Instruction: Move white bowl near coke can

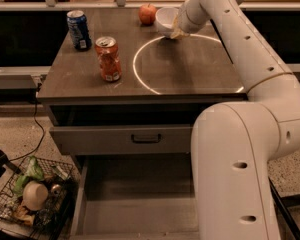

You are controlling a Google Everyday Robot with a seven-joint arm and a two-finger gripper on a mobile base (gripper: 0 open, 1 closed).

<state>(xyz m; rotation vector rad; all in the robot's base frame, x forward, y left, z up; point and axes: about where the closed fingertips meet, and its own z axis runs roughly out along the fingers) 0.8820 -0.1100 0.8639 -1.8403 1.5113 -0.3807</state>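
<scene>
The white bowl [165, 20] is at the far edge of the brown table [190, 69], tilted and lifted slightly, held at its right rim by my gripper [177, 29]. The gripper is shut on the bowl's rim. The coke can [108, 59], red-orange with a silver top, stands upright on the left half of the table, well to the left and nearer than the bowl. My white arm reaches in from the lower right across the table's right side.
A blue soda can [78, 30] stands at the table's far left. A red apple [147, 14] sits just left of the bowl. A white ring [140, 79] is marked on the tabletop. An open drawer [140, 204] and a wire basket [30, 194] are below.
</scene>
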